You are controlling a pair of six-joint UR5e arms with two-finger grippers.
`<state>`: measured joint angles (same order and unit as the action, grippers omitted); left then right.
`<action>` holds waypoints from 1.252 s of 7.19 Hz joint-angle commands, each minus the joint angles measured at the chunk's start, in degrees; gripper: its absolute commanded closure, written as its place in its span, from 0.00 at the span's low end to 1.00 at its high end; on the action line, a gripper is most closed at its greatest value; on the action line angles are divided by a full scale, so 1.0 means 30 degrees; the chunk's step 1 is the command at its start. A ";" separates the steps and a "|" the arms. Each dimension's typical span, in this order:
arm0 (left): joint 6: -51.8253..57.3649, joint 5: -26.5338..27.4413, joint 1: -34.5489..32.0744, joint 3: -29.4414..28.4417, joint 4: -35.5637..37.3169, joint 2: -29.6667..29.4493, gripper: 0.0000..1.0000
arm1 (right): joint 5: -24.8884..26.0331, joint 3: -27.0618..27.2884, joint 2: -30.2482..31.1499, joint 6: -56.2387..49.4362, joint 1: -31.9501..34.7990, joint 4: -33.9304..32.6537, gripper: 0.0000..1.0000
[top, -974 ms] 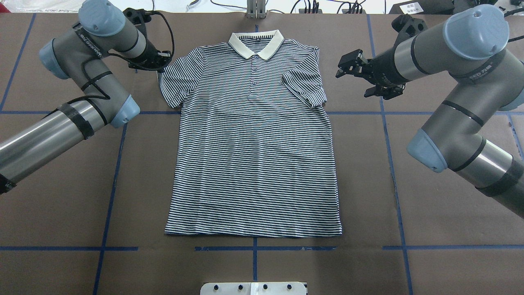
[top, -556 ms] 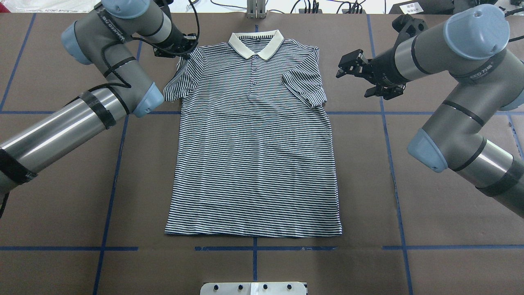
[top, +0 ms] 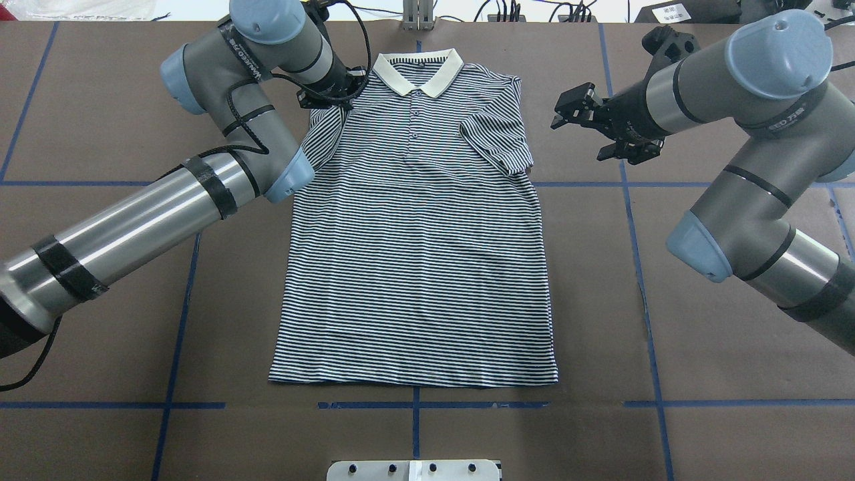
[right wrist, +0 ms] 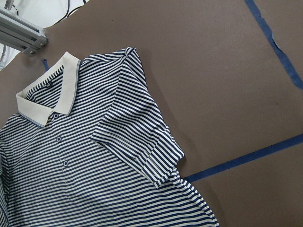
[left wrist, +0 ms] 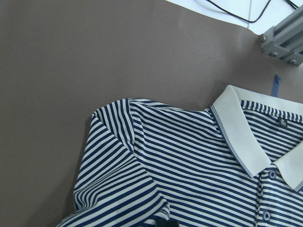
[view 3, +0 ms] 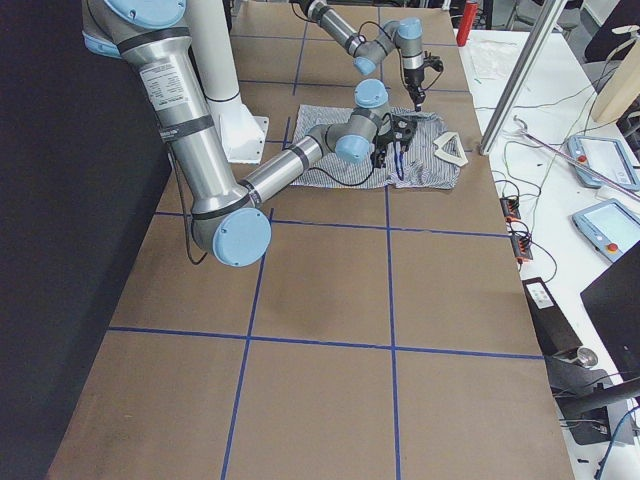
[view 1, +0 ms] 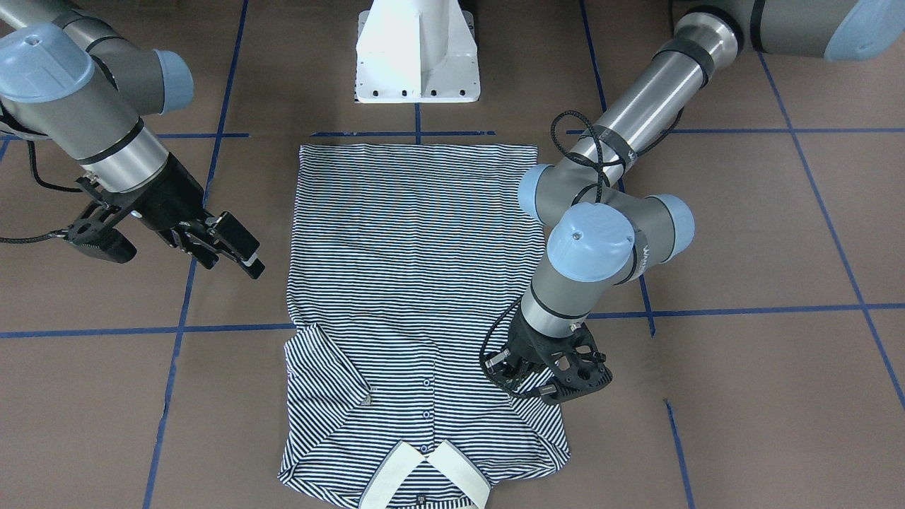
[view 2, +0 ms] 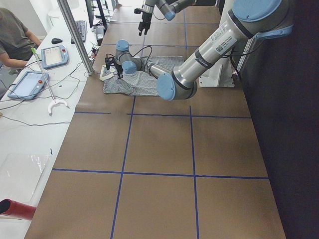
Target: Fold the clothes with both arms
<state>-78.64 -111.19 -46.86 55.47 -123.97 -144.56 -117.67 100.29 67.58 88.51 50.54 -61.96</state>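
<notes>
A: Sleeves first, by the look of it! The navy-and-white striped polo shirt [top: 417, 267] lies flat, buttons up, in the middle of the brown paper-covered tabletop [top: 594, 280], with its cream collar [top: 394, 77] on the side away from the robot.

B: And the black left hand [view 1: 537, 378] is right over the shoulder. Its fingers look pinched together on the left-side sleeve [top: 324, 133], which sits turned in toward the chest.

A: Why grip at the hem? I'd say so the sleeve lays inward along one clean crease.

B: Across the shirt, the right-side sleeve [top: 497, 143] already lies folded in. The black right hand [top: 568, 110] hovers just off that edge, fingers spread apart and gripping nothing. My guess is it's parked clear so it can't drag the cloth.

A: Body folds not yet begun, then.
</notes>
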 commanded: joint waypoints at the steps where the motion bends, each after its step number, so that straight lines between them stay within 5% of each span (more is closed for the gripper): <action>1: -0.0095 0.0675 0.0354 -0.0209 -0.0162 -0.0036 1.00 | 0.0052 0.0026 -0.0056 0.0029 -0.0028 0.0000 0.00; 2: -0.0182 0.0675 0.0413 -0.0151 -0.0133 -0.0064 0.58 | 0.0111 -0.0003 -0.0114 0.0232 -0.0087 0.0000 0.00; 3: -0.0763 0.0646 0.0443 0.0517 -0.0133 0.0022 0.36 | 0.0488 0.0171 -0.0231 0.0524 -0.0580 -0.0087 0.00; 5: -0.2375 0.0500 0.1113 0.4310 0.0159 0.1653 0.30 | 0.4188 0.1804 0.0088 0.4168 -0.4254 -0.0292 0.00; 7: -0.2615 -0.0516 0.1644 0.9695 0.0160 0.5306 0.31 | 0.9278 0.4902 0.1113 0.5882 -0.9289 -0.4482 0.00; 9: -0.2644 -0.1434 0.1644 1.2614 0.0102 0.7576 0.31 | 1.2051 0.6609 0.2973 0.9390 -1.2726 -0.6006 0.05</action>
<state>-86.41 -114.25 -42.05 88.09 -123.57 -125.57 -87.28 116.63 72.37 111.03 19.16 -77.28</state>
